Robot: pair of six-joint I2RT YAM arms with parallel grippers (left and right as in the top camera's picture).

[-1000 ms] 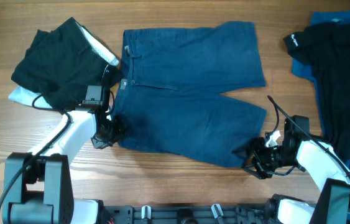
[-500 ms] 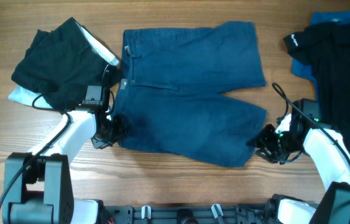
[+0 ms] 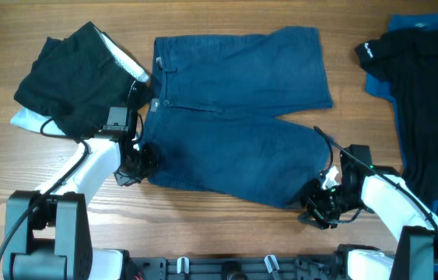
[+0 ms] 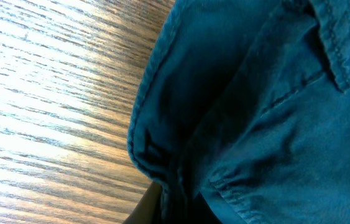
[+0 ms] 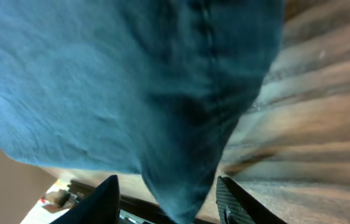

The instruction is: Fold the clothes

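The dark blue shorts [image 3: 234,117] lie spread flat on the wooden table, waistband to the left and legs to the right. My left gripper [image 3: 135,165] is at the near waistband corner and is shut on a fold of the shorts [image 4: 249,93]; the pinched cloth shows between its jaws [image 4: 171,208]. My right gripper [image 3: 317,208] is at the near leg's hem corner. In the right wrist view its fingers [image 5: 165,190] are spread apart with the hem corner of the shorts [image 5: 131,81] hanging between them.
A black bundle with a white lining [image 3: 75,78] lies at the back left, close to the waistband. A black top with a small white logo [image 3: 429,101] lies on a blue garment [image 3: 376,84] at the right. The arms' black mounting rail runs just behind both grippers.
My right gripper swung up to the right along the hem, then came back down-left to the near leg's corner. The left gripper and the shorts have not moved.
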